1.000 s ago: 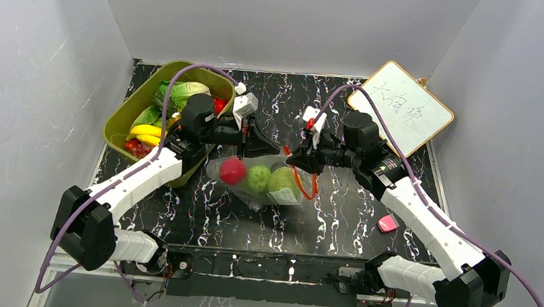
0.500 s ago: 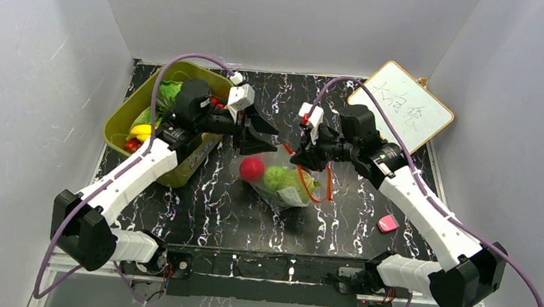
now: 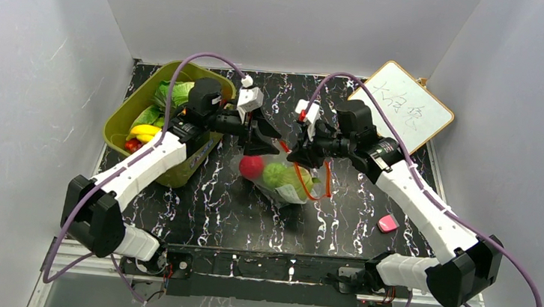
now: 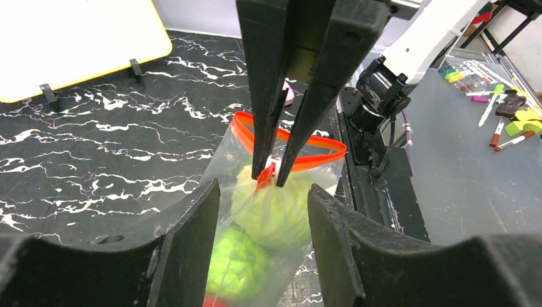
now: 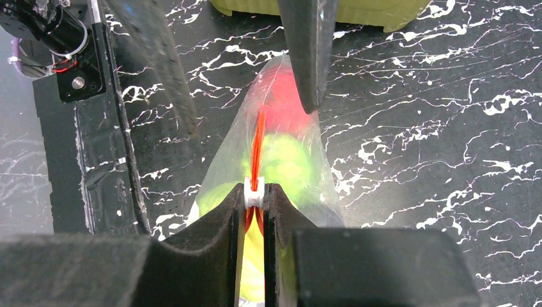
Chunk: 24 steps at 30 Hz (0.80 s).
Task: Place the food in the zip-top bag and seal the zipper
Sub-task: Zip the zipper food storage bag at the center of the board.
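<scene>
The clear zip-top bag [image 3: 285,185] hangs tilted over the middle of the black marbled table. It holds a red round fruit [image 3: 251,168], a green piece [image 3: 274,175] and a pale green cabbage [image 4: 278,208]. My right gripper [image 5: 255,192] is shut on the white slider of the red-orange zipper [image 5: 257,144]. Behind the slider the strip still gapes in a loop [image 4: 319,142]. My left gripper [image 4: 263,192] is open, its fingers either side of the bag's upper part without touching it. In the top view the two grippers, left [image 3: 262,143] and right [image 3: 296,156], face each other closely.
The olive-green tub [image 3: 123,123] with more toy food stands at the back left, next to my left arm. A white wood-framed board [image 3: 401,106] leans at the back right. A small pink object [image 3: 387,223] lies at the front right.
My left gripper has opened and let go of the bag. The bag has swung right and now hangs steeper from my right gripper, which stays shut.
</scene>
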Tool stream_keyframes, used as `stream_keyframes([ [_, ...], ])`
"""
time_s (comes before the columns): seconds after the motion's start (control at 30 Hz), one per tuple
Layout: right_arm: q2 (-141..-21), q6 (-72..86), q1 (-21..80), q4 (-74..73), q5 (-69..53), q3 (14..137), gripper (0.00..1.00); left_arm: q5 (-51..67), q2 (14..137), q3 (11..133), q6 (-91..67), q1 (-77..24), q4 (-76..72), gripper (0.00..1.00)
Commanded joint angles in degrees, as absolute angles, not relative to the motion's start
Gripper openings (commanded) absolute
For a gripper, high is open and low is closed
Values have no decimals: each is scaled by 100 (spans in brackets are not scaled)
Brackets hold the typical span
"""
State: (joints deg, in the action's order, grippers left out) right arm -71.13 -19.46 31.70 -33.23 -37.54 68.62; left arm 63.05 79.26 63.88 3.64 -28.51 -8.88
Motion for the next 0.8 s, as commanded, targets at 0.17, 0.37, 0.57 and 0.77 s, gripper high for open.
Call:
stream_keyframes([
  [0.17, -7188, -1942, 3146, -2731, -4073, 7302, 0, 6328, 8088, 6480, 520, -2843, -1213, 42],
  [0.37, -7260, -1878, 3146, -2610, -4145, 7265, 0, 6407, 8134, 6506, 490, -2839, -1268, 22],
  [0.57, -7278, -1845, 3146, -2539, -4157, 7259, 0, 6466, 8151, 6468, 409, -2838, -1327, 9],
  [0.77, -7284, -1829, 3145, -2516, -4181, 7227, 0, 6542, 8230, 6453, 213, -2847, -1577, 20],
])
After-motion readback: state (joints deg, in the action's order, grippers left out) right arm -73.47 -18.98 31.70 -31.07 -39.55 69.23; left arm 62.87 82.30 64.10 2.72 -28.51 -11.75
